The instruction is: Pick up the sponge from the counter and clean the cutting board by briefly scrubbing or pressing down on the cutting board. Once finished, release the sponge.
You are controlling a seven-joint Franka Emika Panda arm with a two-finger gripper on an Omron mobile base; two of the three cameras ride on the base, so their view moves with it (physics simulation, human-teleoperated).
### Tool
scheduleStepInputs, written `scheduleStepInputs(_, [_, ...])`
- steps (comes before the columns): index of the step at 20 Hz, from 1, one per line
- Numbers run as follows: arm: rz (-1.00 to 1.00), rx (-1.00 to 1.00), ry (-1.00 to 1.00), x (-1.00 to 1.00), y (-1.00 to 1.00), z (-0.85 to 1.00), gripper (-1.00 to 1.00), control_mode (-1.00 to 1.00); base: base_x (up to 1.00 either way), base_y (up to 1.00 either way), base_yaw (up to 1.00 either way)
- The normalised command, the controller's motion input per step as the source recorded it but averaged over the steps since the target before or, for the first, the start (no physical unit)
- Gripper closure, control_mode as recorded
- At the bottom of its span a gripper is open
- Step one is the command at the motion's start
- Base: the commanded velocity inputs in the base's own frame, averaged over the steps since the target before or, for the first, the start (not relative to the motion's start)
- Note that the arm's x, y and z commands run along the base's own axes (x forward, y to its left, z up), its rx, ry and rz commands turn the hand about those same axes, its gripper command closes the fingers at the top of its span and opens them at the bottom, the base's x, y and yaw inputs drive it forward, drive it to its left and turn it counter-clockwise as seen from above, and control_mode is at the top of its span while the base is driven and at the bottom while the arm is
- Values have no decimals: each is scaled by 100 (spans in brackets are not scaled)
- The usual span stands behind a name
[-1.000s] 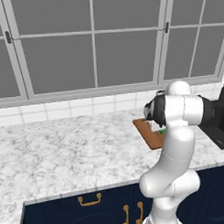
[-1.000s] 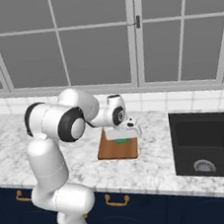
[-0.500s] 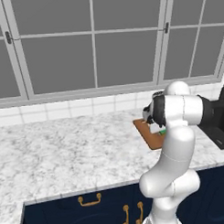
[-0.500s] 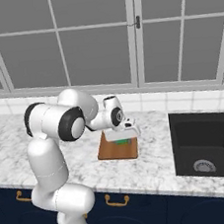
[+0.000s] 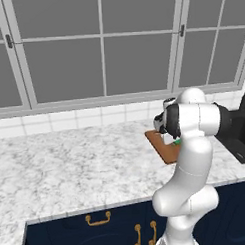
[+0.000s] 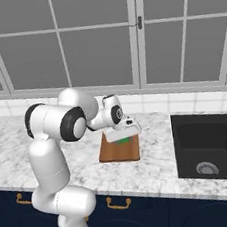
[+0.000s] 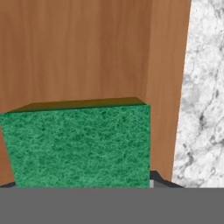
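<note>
sponge (image 7: 78, 146): green top, yellow layer showing as a thin strip along its far edge in the hand view; sits over the board, close under the hand; a sliver of green shows beneath the hand in the right base view (image 6: 122, 140) and beside the arm in the left base view (image 5: 178, 141)
board (image 6: 120, 149): brown wood, flat on the counter; long side runs away from the counter's front edge; partly hidden by the arm in the left base view (image 5: 163, 145); fills the upper hand view (image 7: 87, 52), its edge running down the right side
counter (image 5: 71, 161): white-and-grey marble over navy cabinets; seen beside the board's edge in the hand view (image 7: 203, 96)
gripper (image 6: 125, 133): low over the board's far half, hand above the sponge; fingers hidden by the sponge and hand, so cannot tell whether it pinches the sponge or stands spread
sink (image 6: 210, 144): black basin, set in the counter to the right of the board, apart from it
window (image 6: 96, 37): grey panes behind the counter
</note>
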Motion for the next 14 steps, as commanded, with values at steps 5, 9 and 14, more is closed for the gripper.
scheduleStepInputs(5, [16, -1, 12, -2, 8, -37, 100, -100, 0, 0, 0])
scheduleStepInputs(9, [17, 0, 0, 0, 86, -100, -100, -100, 0, 0, 0])
scheduleStepInputs(14, [11, 2, -10, -3, 31, -60, -100, -100, 0, 0, 0])
